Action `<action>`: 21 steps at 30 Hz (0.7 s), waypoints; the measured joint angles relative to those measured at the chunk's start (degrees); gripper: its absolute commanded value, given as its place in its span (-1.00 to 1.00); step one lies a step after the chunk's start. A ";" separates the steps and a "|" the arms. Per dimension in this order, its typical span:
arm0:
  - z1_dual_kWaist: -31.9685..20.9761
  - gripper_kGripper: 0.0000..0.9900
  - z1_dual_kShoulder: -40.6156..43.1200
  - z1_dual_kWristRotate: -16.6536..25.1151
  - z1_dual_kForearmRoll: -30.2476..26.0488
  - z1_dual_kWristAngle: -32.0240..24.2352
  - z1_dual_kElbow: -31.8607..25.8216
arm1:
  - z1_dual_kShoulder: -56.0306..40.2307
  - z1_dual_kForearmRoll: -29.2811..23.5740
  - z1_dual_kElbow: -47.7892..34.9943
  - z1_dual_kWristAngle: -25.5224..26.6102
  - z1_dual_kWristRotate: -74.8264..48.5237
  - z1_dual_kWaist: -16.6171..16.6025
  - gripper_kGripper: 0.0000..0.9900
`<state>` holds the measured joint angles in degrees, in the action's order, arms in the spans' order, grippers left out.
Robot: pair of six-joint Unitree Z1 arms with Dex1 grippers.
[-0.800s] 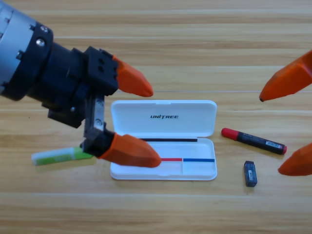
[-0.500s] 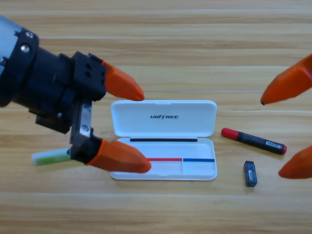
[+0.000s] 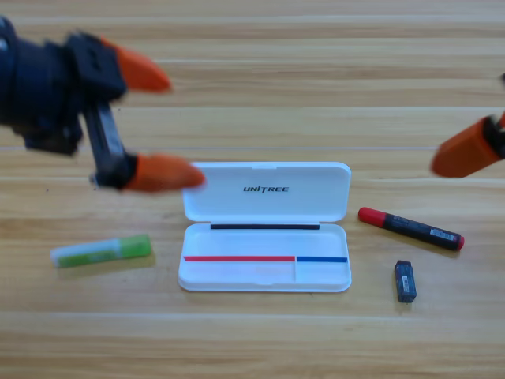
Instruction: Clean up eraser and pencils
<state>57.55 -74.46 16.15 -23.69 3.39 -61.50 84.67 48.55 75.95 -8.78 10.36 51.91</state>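
Green pencil (image 3: 101, 251) on table — below open left claw (image 3: 150, 122).

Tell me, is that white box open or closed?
Open: the white case has its lid standing open, and its tray shows, with no pencil or eraser inside.

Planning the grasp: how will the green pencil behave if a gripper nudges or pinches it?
The green pencil looks round-barrelled and lies flat on bare table, so a sideways nudge would probably roll it. It looks like a rigid stick, likely stiff and light. Its smooth translucent barrel may slip between jaws.
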 measured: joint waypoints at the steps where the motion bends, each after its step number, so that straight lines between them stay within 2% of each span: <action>1: 0.00 0.93 0.19 0.00 0.07 2.47 -0.08 | 1.01 0.28 0.48 0.00 1.40 0.00 0.96; 4: 0.02 0.74 0.73 0.51 0.21 13.27 -0.40 | 5.35 1.39 1.19 -0.02 4.13 0.00 0.96; 8: -0.07 0.73 1.12 8.88 0.52 20.97 -0.27 | 10.07 1.63 1.25 -0.14 13.34 0.00 0.98; 11: -0.51 0.77 2.71 12.28 4.38 22.95 3.08 | 13.79 1.64 1.37 -0.13 22.09 -0.04 0.98; 14: -0.59 0.78 5.08 16.61 4.44 23.17 5.99 | 17.54 1.64 1.33 0.04 28.07 -0.16 0.98; 18: -1.09 0.78 5.42 24.12 4.76 32.23 8.60 | 22.88 1.41 1.34 0.36 31.35 -0.49 0.89; 21: -3.43 0.82 4.82 29.83 5.10 31.11 10.88 | 26.62 0.14 1.24 0.92 31.45 -0.88 0.87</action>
<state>54.12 -69.64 45.98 -18.59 34.49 -50.62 111.29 48.69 77.18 -7.86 41.81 51.03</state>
